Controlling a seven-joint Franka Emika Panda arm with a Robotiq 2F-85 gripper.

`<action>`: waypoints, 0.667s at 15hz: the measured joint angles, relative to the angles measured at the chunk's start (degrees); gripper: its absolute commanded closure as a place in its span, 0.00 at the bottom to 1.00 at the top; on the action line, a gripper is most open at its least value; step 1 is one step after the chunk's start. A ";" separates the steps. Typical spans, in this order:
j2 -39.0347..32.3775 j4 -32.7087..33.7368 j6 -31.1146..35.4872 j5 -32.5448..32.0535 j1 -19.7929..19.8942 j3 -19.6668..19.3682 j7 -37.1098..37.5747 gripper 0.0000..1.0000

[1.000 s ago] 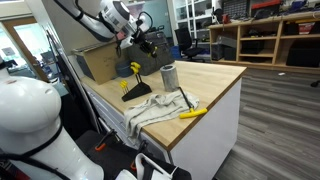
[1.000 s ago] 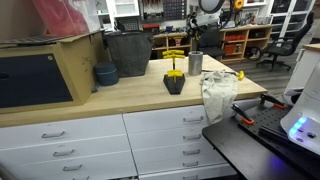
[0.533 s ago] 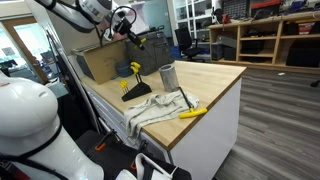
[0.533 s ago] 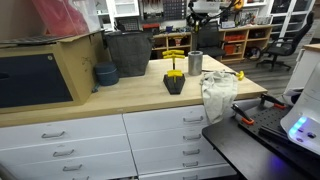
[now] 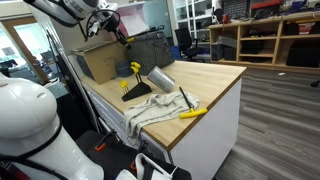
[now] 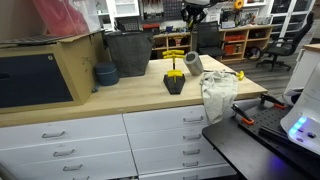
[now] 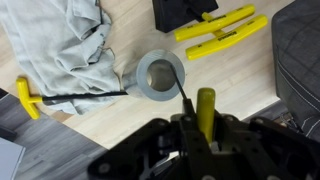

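Note:
My gripper (image 7: 205, 126) is shut on a yellow-handled tool (image 7: 205, 106) whose thin black shaft (image 7: 183, 92) reaches the rim of a metal cup (image 7: 160, 77). The wrist view looks down into the cup's open mouth. In both exterior views the cup (image 5: 160, 78) (image 6: 192, 63) leans tilted on the wooden countertop (image 5: 215, 75), next to a grey cloth (image 5: 155, 108) (image 6: 217, 92). The gripper (image 5: 118, 28) hangs high above the counter's back, near the top edge in an exterior view (image 6: 193, 6).
A black stand with yellow tools (image 5: 135, 90) (image 6: 175, 80) (image 7: 212, 22) sits beside the cup. A yellow T-handle tool (image 7: 28, 97) (image 5: 193, 113) lies on the cloth. Behind are a dark bin (image 6: 128, 52), a blue bowl (image 6: 106, 74) and a cardboard box (image 5: 100, 62).
The arm has swung back over the counter, still holding the yellow-handled tool. The metal cup, upright before, now leans tilted.

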State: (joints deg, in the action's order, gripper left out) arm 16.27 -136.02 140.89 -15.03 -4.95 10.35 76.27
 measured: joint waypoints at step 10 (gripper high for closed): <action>0.33 -8.11 0.95 -24.44 5.94 7.57 20.72 0.97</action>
State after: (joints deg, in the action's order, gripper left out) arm 16.60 -144.14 141.84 -39.47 1.00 17.92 96.99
